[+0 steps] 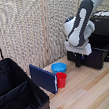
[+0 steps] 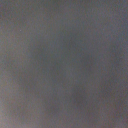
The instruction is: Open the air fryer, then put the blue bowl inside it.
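In the exterior view the matte-black air fryer [image 1: 101, 30] stands at the right, and its drawer basket [image 1: 96, 56] sticks out towards the exterior view's left. The white arm reaches down over the drawer. My gripper [image 1: 79, 61] hangs at the drawer's front end, where its dark fingers merge with the black drawer, so their state is unclear. The handle can't be made out. The blue bowl [image 1: 58, 67] rests on the wooden table to the left of the gripper, apart from it. The wrist view is a uniform grey blur that shows nothing.
A red cup [image 1: 61, 79] stands just in front of the bowl. A dark-blue flat panel [image 1: 43, 78] leans beside them. An open black suitcase [image 1: 16, 94] fills the exterior view's lower left. A slatted screen [image 1: 31, 29] stands behind.
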You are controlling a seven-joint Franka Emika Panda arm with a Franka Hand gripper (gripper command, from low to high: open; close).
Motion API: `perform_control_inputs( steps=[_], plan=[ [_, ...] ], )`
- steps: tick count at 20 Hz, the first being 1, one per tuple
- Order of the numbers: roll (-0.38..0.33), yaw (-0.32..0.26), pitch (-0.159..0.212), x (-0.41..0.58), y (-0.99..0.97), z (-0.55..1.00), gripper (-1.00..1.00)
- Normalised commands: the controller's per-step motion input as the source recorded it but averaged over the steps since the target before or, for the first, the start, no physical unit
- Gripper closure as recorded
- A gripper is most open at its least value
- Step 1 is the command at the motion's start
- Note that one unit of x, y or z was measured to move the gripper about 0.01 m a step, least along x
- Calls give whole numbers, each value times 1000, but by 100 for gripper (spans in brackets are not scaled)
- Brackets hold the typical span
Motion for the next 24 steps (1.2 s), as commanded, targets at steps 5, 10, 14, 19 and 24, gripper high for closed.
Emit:
perform_control_inputs(
  steps=[5,10,14,19,24],
  plan=[
    [-6,-68,2,-2,79,134,-100],
    [5,0,0,6,102,570,-100],
    [34,19,7,21,229,971,-100],
    [131,64,94,52,392,661,-100],
    [201,84,76,125,403,247,-100]
  ],
)
